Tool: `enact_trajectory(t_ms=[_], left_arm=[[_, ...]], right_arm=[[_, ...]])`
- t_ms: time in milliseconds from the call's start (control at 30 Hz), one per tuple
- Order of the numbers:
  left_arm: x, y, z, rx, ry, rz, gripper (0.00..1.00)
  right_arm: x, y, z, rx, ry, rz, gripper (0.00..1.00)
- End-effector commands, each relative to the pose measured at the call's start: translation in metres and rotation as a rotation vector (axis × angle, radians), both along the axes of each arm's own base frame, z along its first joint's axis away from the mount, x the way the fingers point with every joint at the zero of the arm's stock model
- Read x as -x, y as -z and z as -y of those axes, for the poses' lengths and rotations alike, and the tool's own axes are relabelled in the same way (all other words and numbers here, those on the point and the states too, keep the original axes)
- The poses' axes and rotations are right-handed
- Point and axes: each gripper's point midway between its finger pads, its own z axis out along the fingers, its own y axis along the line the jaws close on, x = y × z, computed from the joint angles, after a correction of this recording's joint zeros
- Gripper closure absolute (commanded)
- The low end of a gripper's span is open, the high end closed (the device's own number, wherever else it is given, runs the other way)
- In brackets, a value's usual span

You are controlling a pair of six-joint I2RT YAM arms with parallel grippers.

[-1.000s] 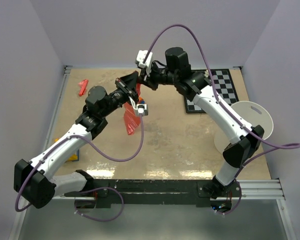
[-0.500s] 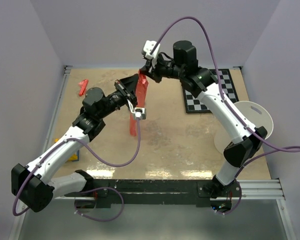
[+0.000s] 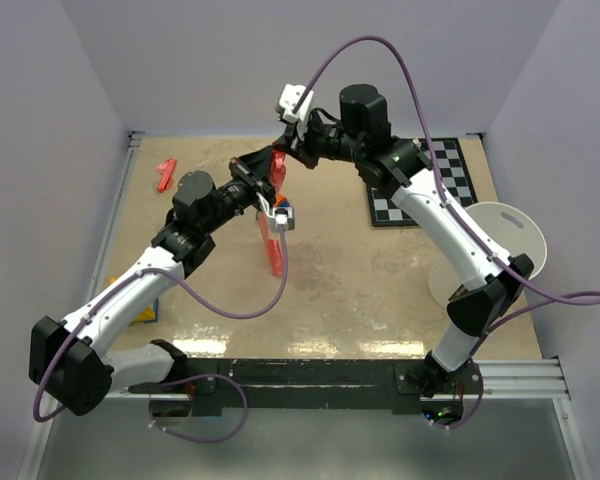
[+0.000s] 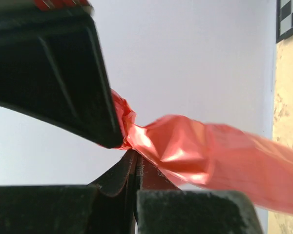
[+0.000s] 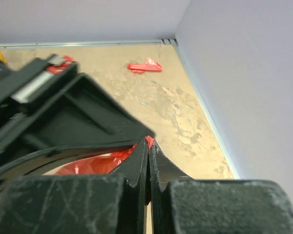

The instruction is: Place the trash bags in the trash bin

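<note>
The trash bag [image 3: 272, 240] is a thin red-pink film, bunched into a narrow strip that hangs above the table's middle. My left gripper [image 3: 267, 178] and right gripper [image 3: 284, 152] meet at its top end, and both are shut on it. In the left wrist view my left gripper [image 4: 136, 155] pinches the bag [image 4: 210, 156], with a right finger just above it. In the right wrist view my right gripper [image 5: 149, 142] pinches a red corner of the bag [image 5: 93, 165]. The trash bin [image 3: 500, 240], a white bucket, is at the table's right edge, partly behind my right arm.
A small solid red piece [image 3: 166, 174] lies at the back left and also shows in the right wrist view [image 5: 145, 66]. A black-and-white checkerboard [image 3: 450, 175] lies at the back right. A yellow object [image 3: 146, 313] peeks out under my left arm. Walls enclose the table.
Both grippers stayed together at the bag's top. The right gripper rose, then came back a little left and down. The bag has drawn out into a longer, straighter hanging strip.
</note>
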Motion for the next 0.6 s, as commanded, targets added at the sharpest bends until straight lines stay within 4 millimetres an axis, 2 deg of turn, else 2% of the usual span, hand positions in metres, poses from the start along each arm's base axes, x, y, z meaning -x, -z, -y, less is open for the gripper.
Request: enact_trajectory(t_ms=[0,67,133,233,300,433,567], left_arm=[[0.03,-0.02,0.014,0.024,0.11,0.028,1.0],[0.03,-0.031,0.017,0.042,0.118,0.058,1.0],[0.023,-0.049,0.016,0.072,0.091,0.103,1.0],[0.006,-0.059,0.01,0.1,0.026,0.133,1.0],[-0.002,-0.053,0.006,0.097,0.005,0.117,1.0],[-0.006,-0.023,-0.001,0.063,-0.016,0.048,1.0],[-0.009,0.005,-0.005,0.015,-0.047,-0.031,1.0]], right_arm=[[-0.022,-0.011,0.007,-0.032,0.093,0.047,1.0],[-0.018,0.0,0.002,-0.022,0.073,0.018,1.0],[-0.004,0.005,-0.009,-0.014,0.025,-0.001,1.0],[0.023,0.004,-0.018,-0.01,-0.064,-0.017,1.0],[0.033,-0.006,-0.02,-0.037,-0.1,-0.017,1.0],[0.029,-0.033,-0.018,-0.076,-0.101,0.037,1.0],[0.03,-0.044,-0.019,-0.099,-0.135,0.04,1.0]])
